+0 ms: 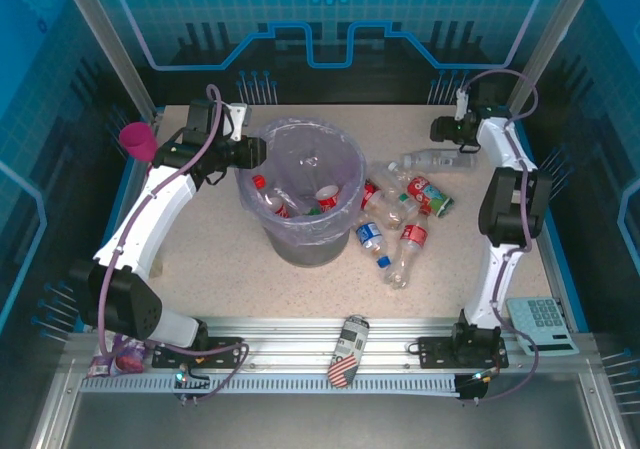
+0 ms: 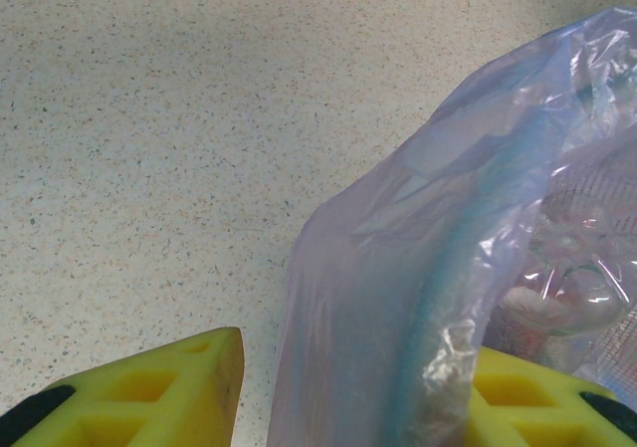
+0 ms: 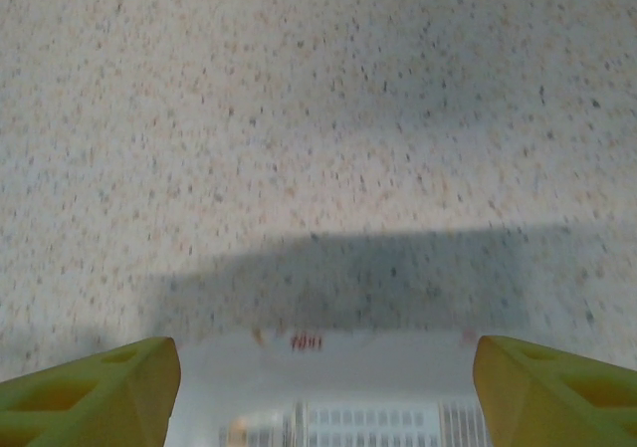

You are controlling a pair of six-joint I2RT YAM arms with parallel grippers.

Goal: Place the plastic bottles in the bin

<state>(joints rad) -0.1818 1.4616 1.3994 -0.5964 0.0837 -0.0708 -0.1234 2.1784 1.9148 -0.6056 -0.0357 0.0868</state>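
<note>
The bin (image 1: 300,231), a grey bucket lined with a lavender bag, stands mid-table with a few red-labelled bottles (image 1: 327,197) inside. My left gripper (image 1: 255,154) is at its left rim. In the left wrist view that gripper (image 2: 356,347) is part open around the bin's bag-covered rim (image 2: 418,268). Several plastic bottles (image 1: 412,237) lie right of the bin. A clear bottle (image 1: 432,159) lies at the far right under my right gripper (image 1: 450,139). In the right wrist view the gripper (image 3: 323,352) stands open with that bottle's white label (image 3: 328,407) between its fingers.
A pink goblet (image 1: 138,141) sits at the table's left edge behind the left arm. A patterned can (image 1: 348,349) lies on the front rail between the arm bases. A calculator (image 1: 543,321) rests at the near right corner.
</note>
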